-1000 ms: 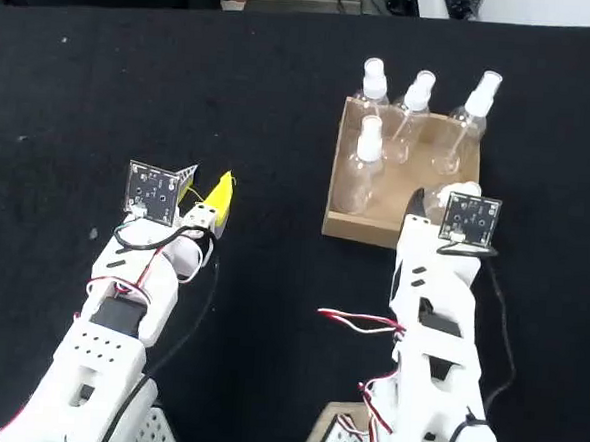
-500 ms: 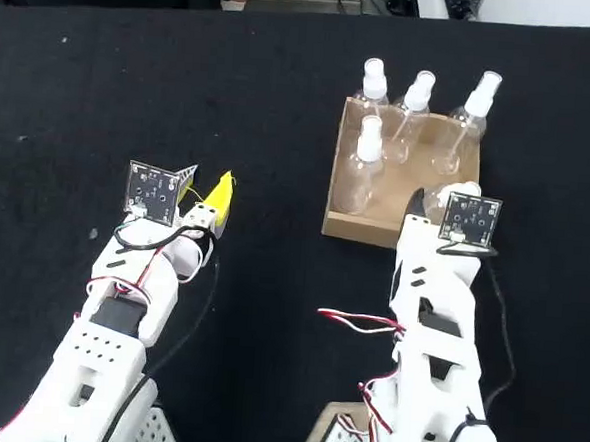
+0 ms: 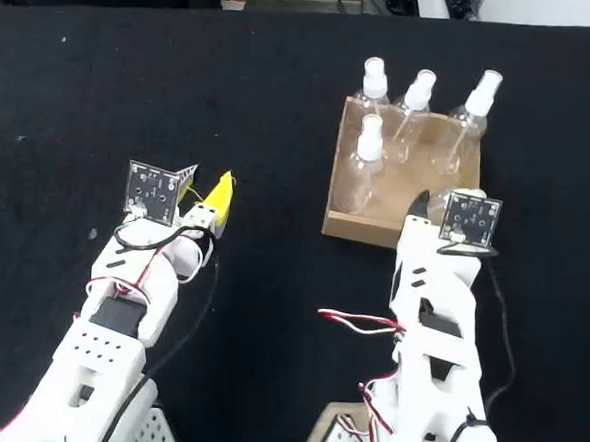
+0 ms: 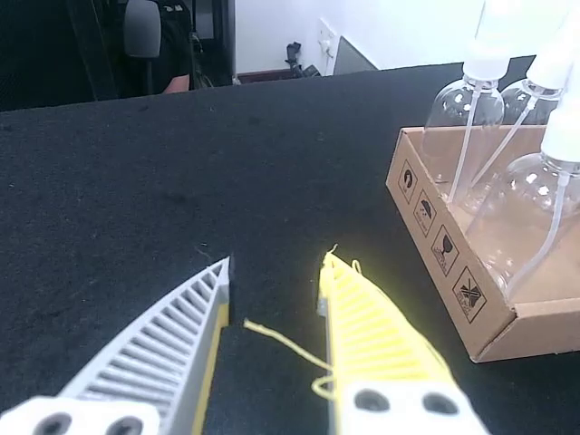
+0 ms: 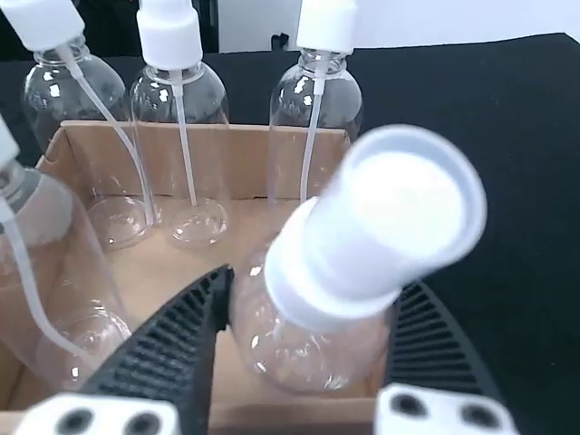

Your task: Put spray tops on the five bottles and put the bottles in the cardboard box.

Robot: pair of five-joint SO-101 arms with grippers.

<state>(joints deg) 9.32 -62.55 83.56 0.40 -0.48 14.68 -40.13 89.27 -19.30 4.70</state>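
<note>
The cardboard box (image 3: pixel 373 229) sits right of the table's centre. Several clear bottles with white spray tops stand in it, one of them at the front left (image 3: pixel 363 165) and three along the back (image 3: pixel 418 113). My right gripper (image 3: pixel 442 204) hangs over the box's near right corner. It is part open around a fifth bottle (image 5: pixel 313 340), whose white spray top (image 5: pixel 390 222) leans toward the wrist camera, with the black fingers (image 5: pixel 186 340) on either side. My left gripper (image 3: pixel 205 187) hangs above the table to the left of the box, open and holding nothing, its grey and yellow fingers (image 4: pixel 362 331) a little apart.
From the left wrist the box (image 4: pixel 444 245) is seen ahead on the black table with bottles (image 4: pixel 471 109) in it. Red and white cables (image 3: pixel 354 320) loop beside the right arm. Black tabletop lies all around the box.
The right gripper's black finger has shifted slightly toward the bottle, and the white top that showed beside its camera is now mostly hidden. The left arm has stayed still.
</note>
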